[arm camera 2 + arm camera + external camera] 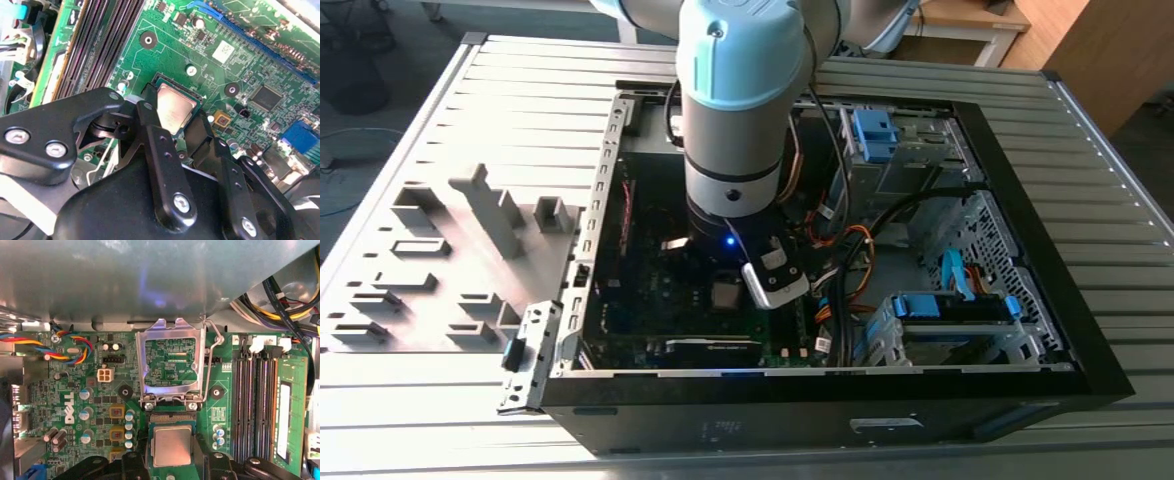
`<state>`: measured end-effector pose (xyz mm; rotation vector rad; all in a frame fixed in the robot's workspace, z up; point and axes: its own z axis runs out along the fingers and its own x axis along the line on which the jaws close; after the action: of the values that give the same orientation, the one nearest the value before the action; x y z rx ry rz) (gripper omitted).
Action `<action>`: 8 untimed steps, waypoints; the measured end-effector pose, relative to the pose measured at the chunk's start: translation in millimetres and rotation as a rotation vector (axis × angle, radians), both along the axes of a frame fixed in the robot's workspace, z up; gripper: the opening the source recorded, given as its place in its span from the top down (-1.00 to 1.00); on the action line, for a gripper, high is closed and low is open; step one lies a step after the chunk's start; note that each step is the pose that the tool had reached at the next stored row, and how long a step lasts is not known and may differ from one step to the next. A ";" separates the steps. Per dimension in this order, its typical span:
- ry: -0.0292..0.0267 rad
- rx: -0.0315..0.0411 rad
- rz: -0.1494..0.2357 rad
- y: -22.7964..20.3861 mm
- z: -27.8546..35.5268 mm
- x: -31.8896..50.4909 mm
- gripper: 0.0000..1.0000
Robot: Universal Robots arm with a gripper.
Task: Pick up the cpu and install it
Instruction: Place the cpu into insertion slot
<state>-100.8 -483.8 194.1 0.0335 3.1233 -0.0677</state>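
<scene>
Container: the black computer case (827,425) lies open on its side. It holds the green motherboard (100,405), bundled cables (854,262) and blue drive brackets (874,135).

In both wrist views the cpu (171,445) lies flat, silver top up, in the socket area of the motherboard. The metal retention frame (172,329) stands hinged open just beside it, and its wire lever (212,360) is raised. The memory slots (250,405) run alongside, near the socket.

The end effector (177,125) straddles the cpu. Whether it is clamped on the chip or standing free of it cannot be told.

Surface: a slatted metal table (520,90) carries the case. Grey fixture blocks (487,215) sit on it toward the exterior view's left, apart from the case. A wooden cabinet (1107,50) stands beyond the table.

Obstruction: the arm (734,120) reaches down into the case and hides part of the motherboard in the exterior view.
</scene>
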 end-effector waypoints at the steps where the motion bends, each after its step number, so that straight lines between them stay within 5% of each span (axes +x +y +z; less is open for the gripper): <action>1: 0.0000 0.0000 0.001 0.0 -0.1 0.0 0.09; 8: -0.0006 0.0000 0.042 -0.1 -1.1 0.1 0.09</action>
<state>-100.7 -483.8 193.0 -0.0313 3.1219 -0.0671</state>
